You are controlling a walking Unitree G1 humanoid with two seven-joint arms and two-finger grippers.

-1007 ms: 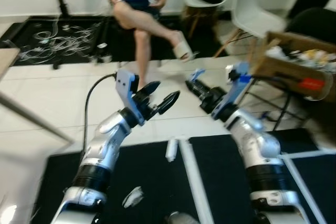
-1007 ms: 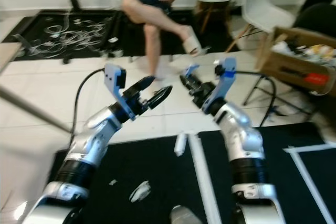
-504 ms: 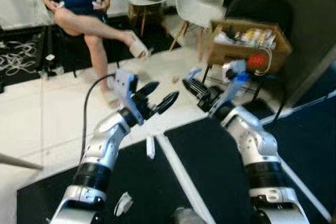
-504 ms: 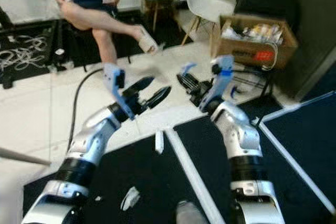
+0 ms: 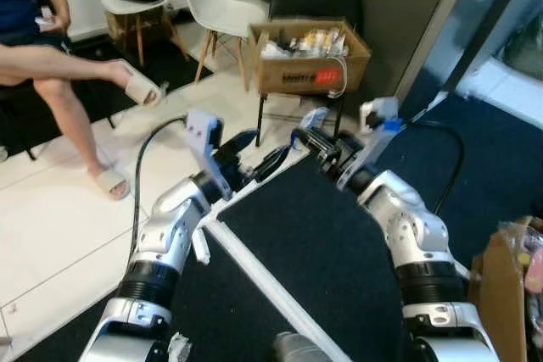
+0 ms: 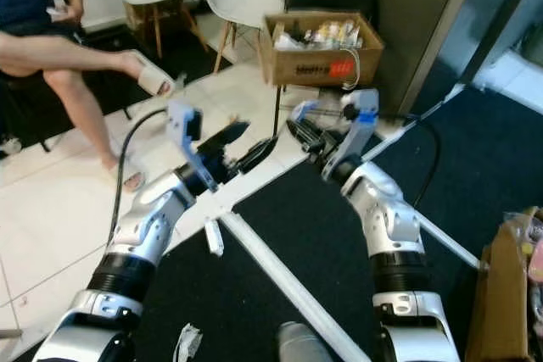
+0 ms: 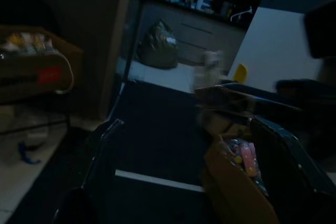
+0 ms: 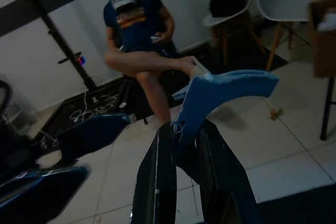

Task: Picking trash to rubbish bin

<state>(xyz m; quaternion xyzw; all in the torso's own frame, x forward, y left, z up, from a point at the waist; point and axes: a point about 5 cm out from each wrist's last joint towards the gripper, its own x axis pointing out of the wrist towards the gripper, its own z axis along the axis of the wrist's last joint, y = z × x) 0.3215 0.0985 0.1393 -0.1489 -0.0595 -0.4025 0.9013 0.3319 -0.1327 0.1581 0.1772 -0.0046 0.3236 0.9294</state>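
my left gripper (image 5: 259, 152) hangs released over the black mat (image 5: 322, 243). my right gripper (image 5: 304, 129) pinches a blue scrap (image 8: 226, 90).

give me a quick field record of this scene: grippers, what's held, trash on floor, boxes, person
left gripper: raised in front of the robot, fingers apart, nothing between them
right gripper: raised, fingers close together on a blue piece
floor trash: white scrap on the dark mat beside the white strip; crumpled white bit nearer the robot
boxes: cardboard box full of items on a black chair ahead; another box at the robot's right
person: seated at the robot's left, legs crossed
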